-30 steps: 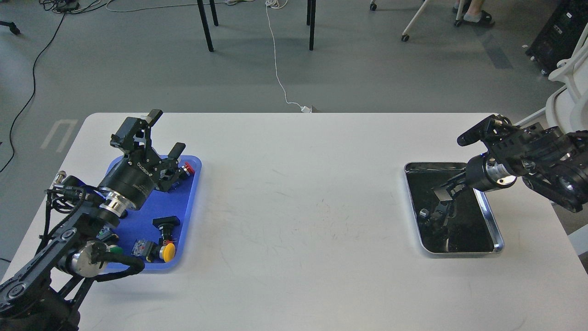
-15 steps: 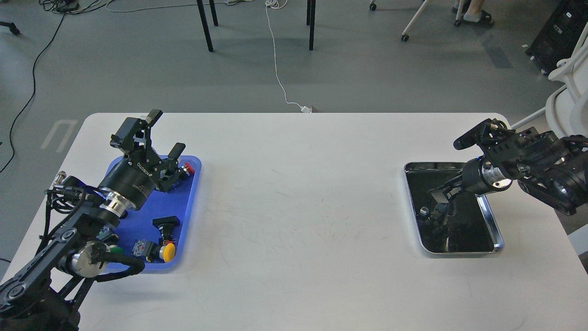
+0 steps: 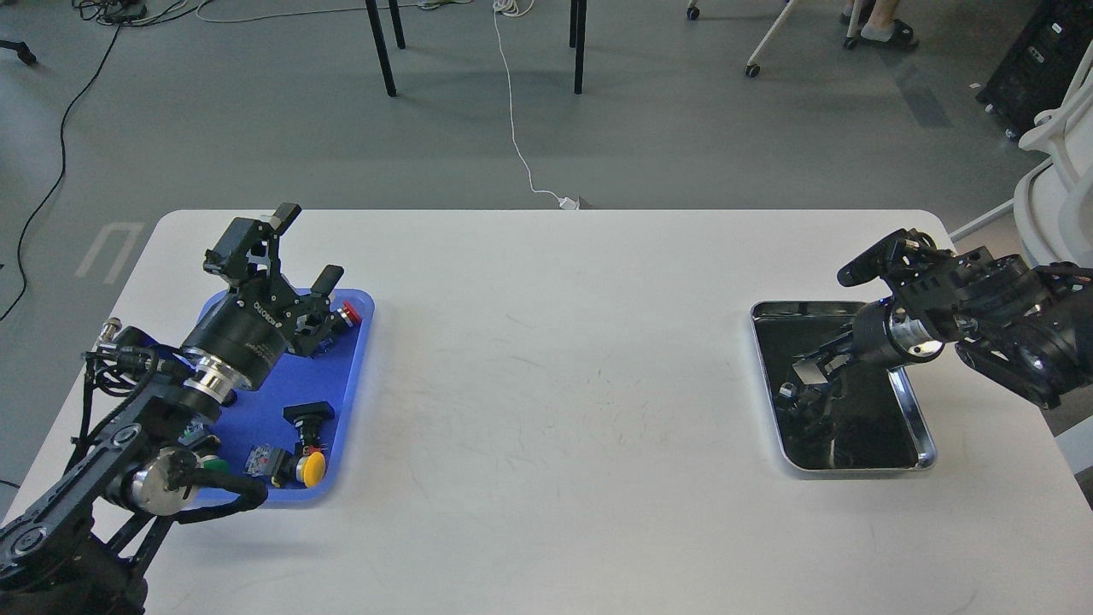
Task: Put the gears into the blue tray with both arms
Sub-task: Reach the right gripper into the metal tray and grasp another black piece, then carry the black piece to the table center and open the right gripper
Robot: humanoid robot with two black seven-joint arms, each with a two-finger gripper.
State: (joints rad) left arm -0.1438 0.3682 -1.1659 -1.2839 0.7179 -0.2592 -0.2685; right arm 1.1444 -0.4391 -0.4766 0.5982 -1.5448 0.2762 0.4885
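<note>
The blue tray (image 3: 266, 401) lies at the table's left and holds push-button switches. My left gripper (image 3: 307, 248) hovers over its far end, open, with nothing between its fingers. My right gripper (image 3: 809, 369) reaches down into the silver-rimmed metal tray (image 3: 915, 420) at the right. It is dark against the black mat, so its fingers cannot be told apart. A small greyish piece (image 3: 786, 392) lies on the mat just left of that gripper. I cannot make out any gears against the black mat.
In the blue tray are a red button (image 3: 350, 313), a black-capped one (image 3: 307, 414), a yellow one (image 3: 313, 468) and a green one (image 3: 213, 464). White chair parts (image 3: 1055, 184) stand off the table's right corner. Bare white tabletop (image 3: 555, 384) spans between the trays.
My right arm has shifted slightly left and lower, bringing its gripper deeper over the metal tray. The left arm has not moved.
</note>
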